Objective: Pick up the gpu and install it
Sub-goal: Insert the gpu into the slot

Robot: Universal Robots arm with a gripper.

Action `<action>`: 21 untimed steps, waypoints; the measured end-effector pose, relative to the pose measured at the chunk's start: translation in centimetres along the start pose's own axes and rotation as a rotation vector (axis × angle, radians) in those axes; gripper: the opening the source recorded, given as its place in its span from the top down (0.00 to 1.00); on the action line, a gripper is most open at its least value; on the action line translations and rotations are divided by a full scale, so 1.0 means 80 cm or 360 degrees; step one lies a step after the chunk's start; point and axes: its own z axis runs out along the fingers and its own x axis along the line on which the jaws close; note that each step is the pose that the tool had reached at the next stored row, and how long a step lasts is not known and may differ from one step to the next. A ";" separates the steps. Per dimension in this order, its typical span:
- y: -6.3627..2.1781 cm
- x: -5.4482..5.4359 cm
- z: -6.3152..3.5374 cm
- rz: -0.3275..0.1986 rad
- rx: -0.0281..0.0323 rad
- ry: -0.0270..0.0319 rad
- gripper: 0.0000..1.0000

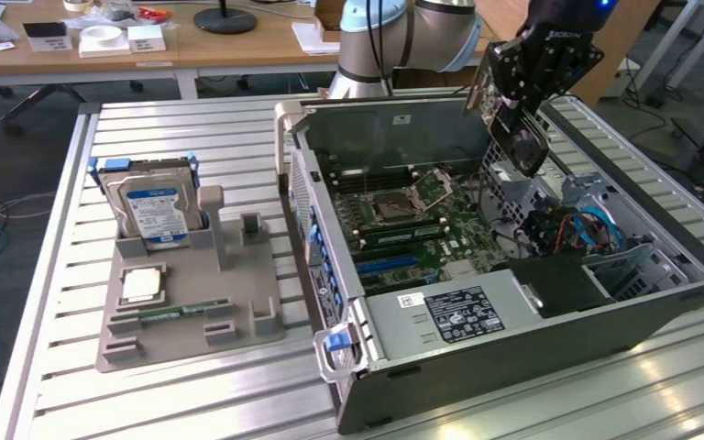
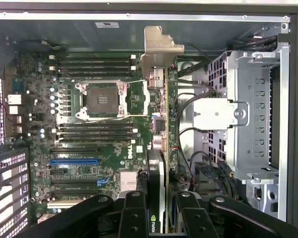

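1. The end effector [image 2: 158, 210] pinches the gpu [image 2: 159, 99], held above the open computer case [image 1: 511, 348].
2. In the wrist view the gpu appears edge-on over the case's motherboard [image 2: 89, 148], its near end hidden between the fingers [image 2: 134, 218].

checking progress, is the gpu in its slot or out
Out: the gripper holds the gpu edge-on over the open case, clear of the motherboard.

- Arm [image 1: 383, 37] stands at the far side and reaches toward the exterior view's right.
- The wrist is upright, with the gripper [image 1: 517, 96] pointing straight down.
- Black fingers [image 2: 134, 213] are clamped on both faces of the gpu [image 2: 158, 148].
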 end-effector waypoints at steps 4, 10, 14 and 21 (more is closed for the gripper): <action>0.000 0.000 0.000 0.0000 -0.00001 0.00000 0.73; 0.000 0.001 0.000 -0.0038 -0.00010 0.00017 0.73; 0.000 0.001 0.000 -0.0108 -0.00030 0.00049 0.73; 0.000 0.001 0.000 -0.0291 -0.00075 0.00134 0.73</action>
